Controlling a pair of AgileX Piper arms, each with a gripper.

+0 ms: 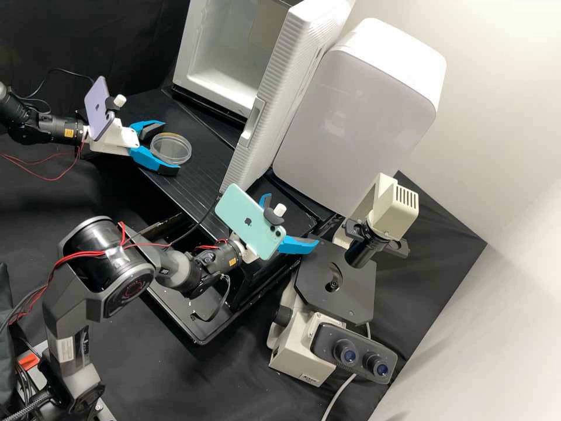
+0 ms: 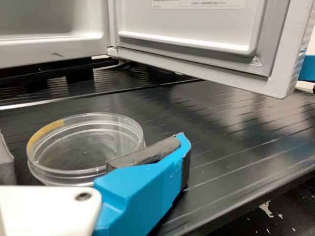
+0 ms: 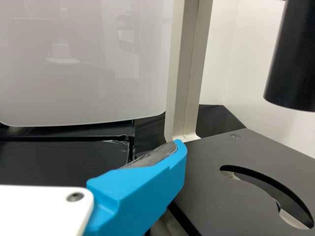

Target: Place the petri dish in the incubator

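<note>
A clear petri dish [image 1: 171, 148] [image 2: 83, 145] with a yellowish mark on its rim lies on the black ribbed tray [image 1: 201, 175] [image 2: 236, 128]. It is in front of the white incubator [image 1: 222, 52], whose door [image 1: 280, 88] [image 2: 206, 34] stands swung open. My left gripper [image 1: 170, 147] [image 2: 88, 152] is open and low over the tray, one blue finger [image 1: 155, 162] [image 2: 147, 177] on each side of the dish. My right gripper [image 1: 299, 244] [image 3: 147, 172] hangs open with nothing in it beside the microscope stage [image 1: 336, 280] [image 3: 236, 167].
A microscope [image 1: 333, 345] stands at the front right. Beside the incubator door stands a tall white housing [image 1: 362, 111] [image 3: 83, 59]. Red and black cables [image 1: 35, 161] trail over the black cloth at the left. The tray's front edge drops off near the right arm.
</note>
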